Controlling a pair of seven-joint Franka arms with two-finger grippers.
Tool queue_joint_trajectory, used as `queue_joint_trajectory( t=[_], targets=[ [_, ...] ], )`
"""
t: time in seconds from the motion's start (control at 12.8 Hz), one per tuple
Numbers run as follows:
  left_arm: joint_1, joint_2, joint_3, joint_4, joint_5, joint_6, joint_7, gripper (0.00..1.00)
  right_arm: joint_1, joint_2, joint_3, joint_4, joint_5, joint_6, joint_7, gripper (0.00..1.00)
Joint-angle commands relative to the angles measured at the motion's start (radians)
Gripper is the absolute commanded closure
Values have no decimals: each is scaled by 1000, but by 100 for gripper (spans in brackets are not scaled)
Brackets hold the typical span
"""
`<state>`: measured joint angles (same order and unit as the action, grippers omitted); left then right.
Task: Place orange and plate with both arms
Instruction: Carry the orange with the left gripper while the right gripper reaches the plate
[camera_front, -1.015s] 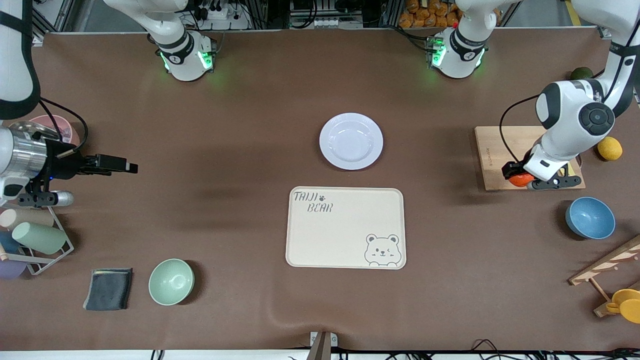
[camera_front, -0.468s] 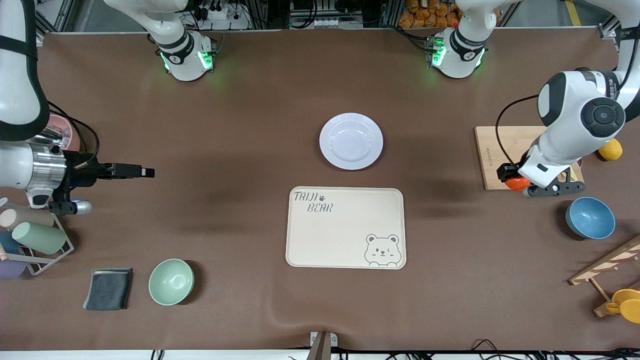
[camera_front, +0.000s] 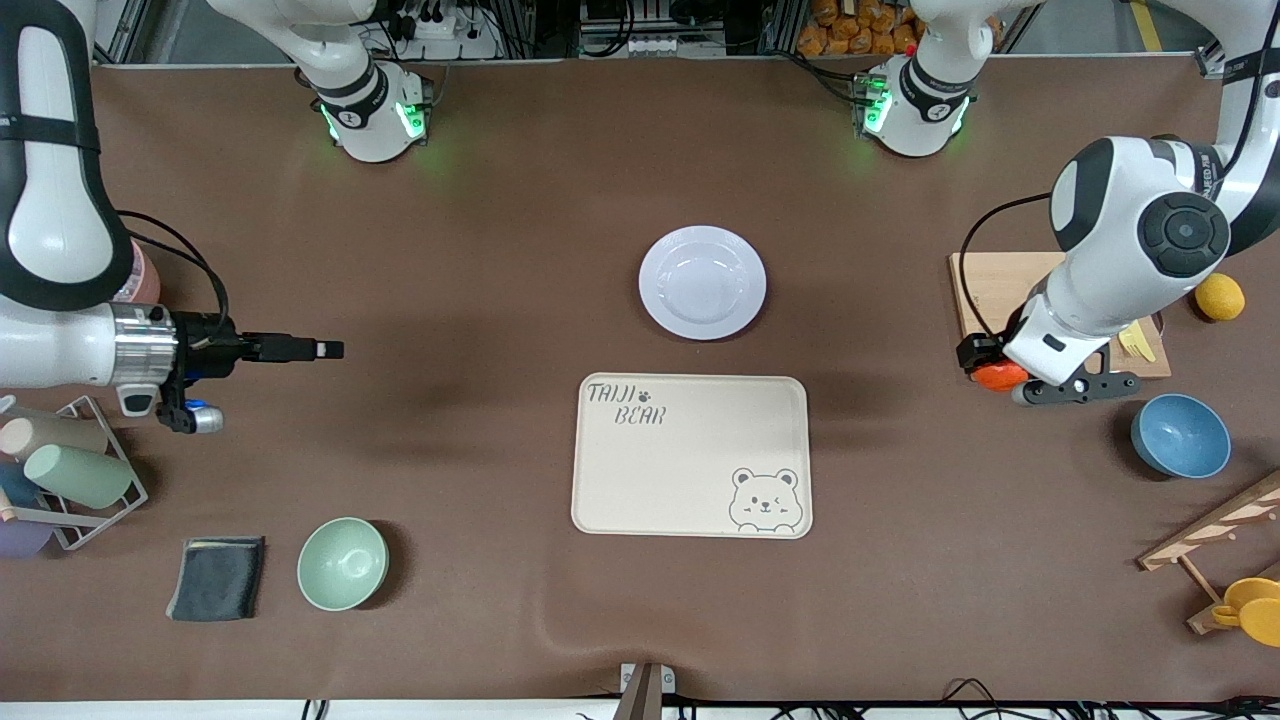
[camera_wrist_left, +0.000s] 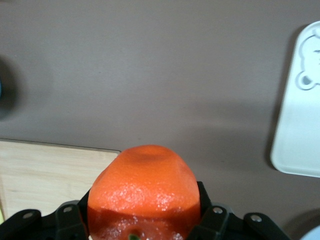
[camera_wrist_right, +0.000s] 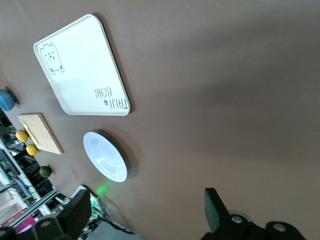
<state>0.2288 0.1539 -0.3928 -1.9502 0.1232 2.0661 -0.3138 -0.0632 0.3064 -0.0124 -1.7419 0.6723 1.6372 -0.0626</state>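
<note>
Both arms have moved inward: the left claw (camera_front: 985, 365), clenched on the orange (camera_front: 997, 376), has left the cutting board (camera_front: 985, 285); the right claw (camera_front: 325, 349), released, is still far from the plate (camera_front: 702, 282) mid-worktop.

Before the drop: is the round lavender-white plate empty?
Empty: the round lavender-white plate shows a bare dish; the small red-orange fruit sits in the left pincer.
</note>
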Motion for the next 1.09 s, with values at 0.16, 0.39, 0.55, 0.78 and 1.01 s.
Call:
queue_joint_trajectory(
  t=[0.16,0.39,0.55,0.78,1.01],
  targets=[
    [-152,110,-3,174,-10,-116,-221,100,-4,-4,6,-80,99,30,-13,0],
    [-250,185,-3,247,-8,-121,-367,100,0,-4,8,-122,163,38,-17,0],
    [-320,251,-3,312,-2,-121,-467,100,0,-6,8,-195,260,74,-113,0],
    [-423,344,-1,388,3,-121,-605,100,28,-10,8,-255,277,156,-203,0],
    [-514,404,-1,430,3,-121,-708,100,69,-12,8,-318,367,222,-288,0]
  ],
)
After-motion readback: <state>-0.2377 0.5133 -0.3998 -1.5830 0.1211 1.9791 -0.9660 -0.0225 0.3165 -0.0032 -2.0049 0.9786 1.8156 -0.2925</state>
